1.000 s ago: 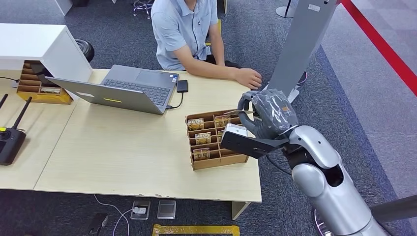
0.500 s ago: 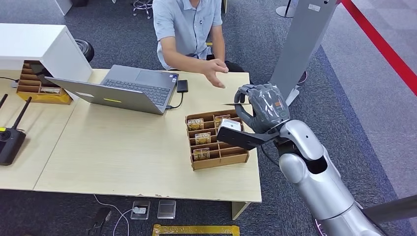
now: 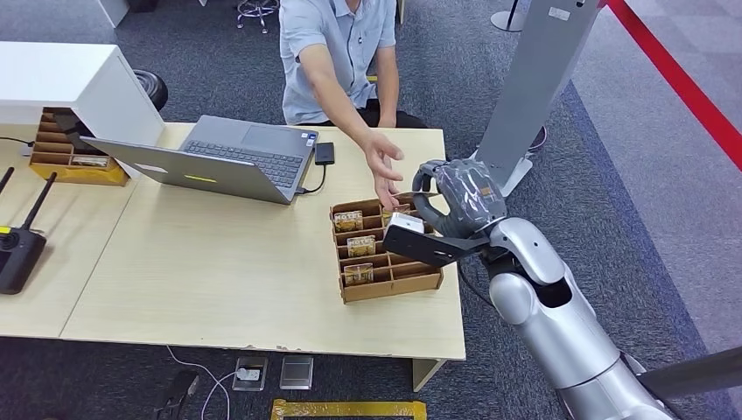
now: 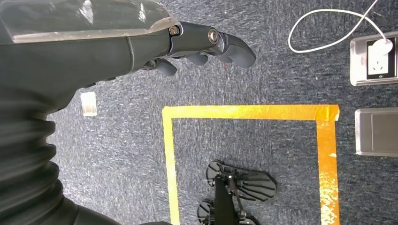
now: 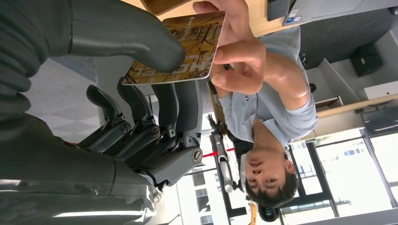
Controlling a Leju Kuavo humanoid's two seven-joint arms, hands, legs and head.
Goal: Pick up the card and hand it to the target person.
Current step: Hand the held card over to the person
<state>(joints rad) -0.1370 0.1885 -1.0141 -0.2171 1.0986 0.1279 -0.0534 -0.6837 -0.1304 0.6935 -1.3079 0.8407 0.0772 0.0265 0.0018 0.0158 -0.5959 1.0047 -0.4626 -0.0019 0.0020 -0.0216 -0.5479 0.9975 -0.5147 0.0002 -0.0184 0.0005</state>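
My right hand (image 3: pixel 457 199) is raised over the table's right end and pinches a gold-brown card (image 5: pixel 182 46) between thumb and fingers. In the head view the card (image 3: pixel 409 194) sticks out edge-on toward the person. The person in a light blue shirt (image 3: pixel 337 44) sits behind the table and reaches out a hand (image 3: pixel 383 168); their fingers (image 5: pixel 234 51) touch the card's far end. Below stands a wooden sorting box (image 3: pixel 385 254) holding several more cards. My left hand (image 4: pixel 206 44) hangs over the carpet, fingers loosely apart and holding nothing.
An open laptop (image 3: pixel 219 157) lies on the light wooden table (image 3: pixel 201 262). A grey pillar (image 3: pixel 534 79) stands right of the table. A black radio unit (image 3: pixel 17 254) sits at the left edge. Yellow tape (image 4: pixel 248 112) and floor sockets (image 4: pixel 373 61) mark the carpet.
The person's hand lifted off the table and reached over to the card. My right hand carried the card up and left, toward that hand.
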